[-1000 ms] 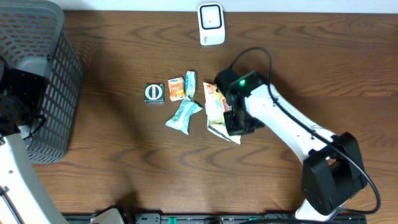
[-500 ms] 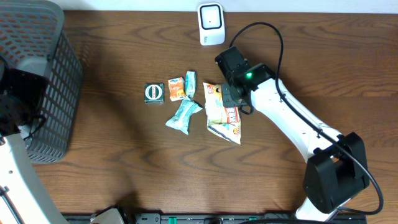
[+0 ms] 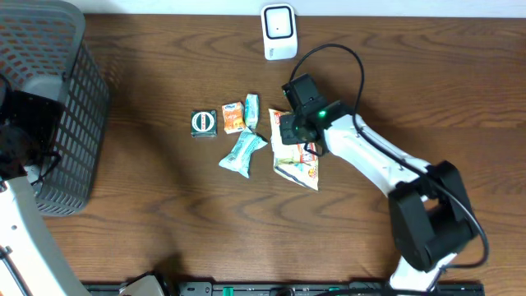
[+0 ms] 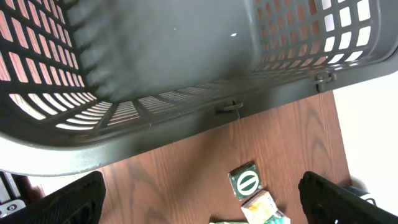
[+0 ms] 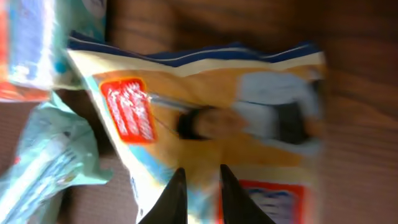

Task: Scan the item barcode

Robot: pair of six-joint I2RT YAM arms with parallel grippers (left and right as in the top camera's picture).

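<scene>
We are poising the right gripper [image 5: 200,198], barely parted and empty, just over the yellow snack packet [image 3: 297,168] lying flat mid-table, likely to pinch it toward the scanner [image 3: 279,31]; left gripper [image 4: 200,200] idling, spread wide, by the basket [image 4: 186,62].

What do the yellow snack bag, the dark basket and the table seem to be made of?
Snack bag: probably thin plastic film, glossy; it is crinkled with printed colours. Basket: likely moulded plastic, matt dark grey, with a regular grid of holes. Table: wood or wood-look laminate; brown grain lines, faint sheen.
</scene>
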